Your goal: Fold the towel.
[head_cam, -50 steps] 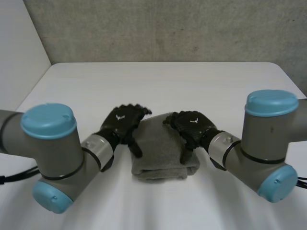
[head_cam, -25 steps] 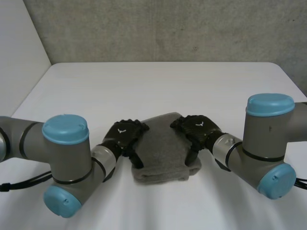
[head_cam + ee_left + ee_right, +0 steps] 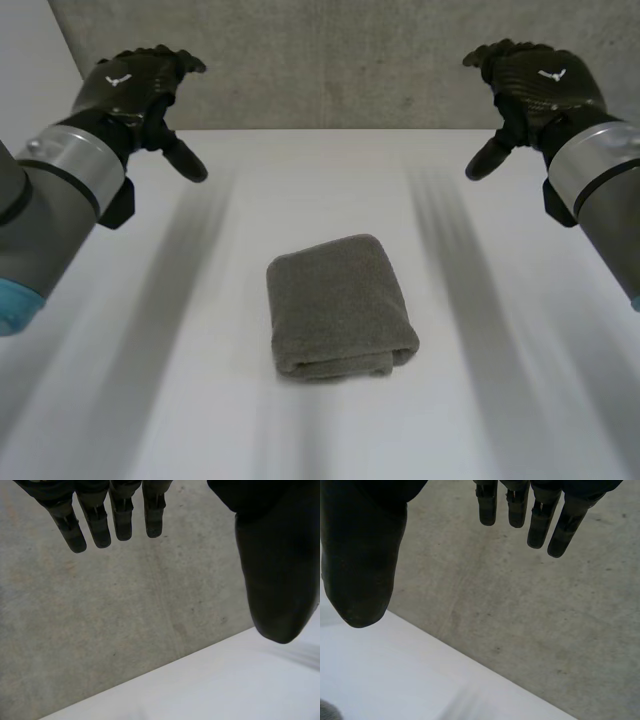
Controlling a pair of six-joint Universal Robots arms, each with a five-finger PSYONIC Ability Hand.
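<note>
Both empty, fingers spread, up high: left robot hand [image 3: 130,85], right robot hand [image 3: 535,80]. Folded grey terry towel [image 3: 340,305] lies on white desk [image 3: 300,170].

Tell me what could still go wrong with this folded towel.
1. The towel lies folded with nothing pressing it; the bulging layered edge nearest the camera might spring open.
2. The left robot hand and right robot hand hang open, raised and facing the wall; a careless swing might strike it.

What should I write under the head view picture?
A folded grey towel lies on the white table, left hand and right hand open, high at either side.
</note>
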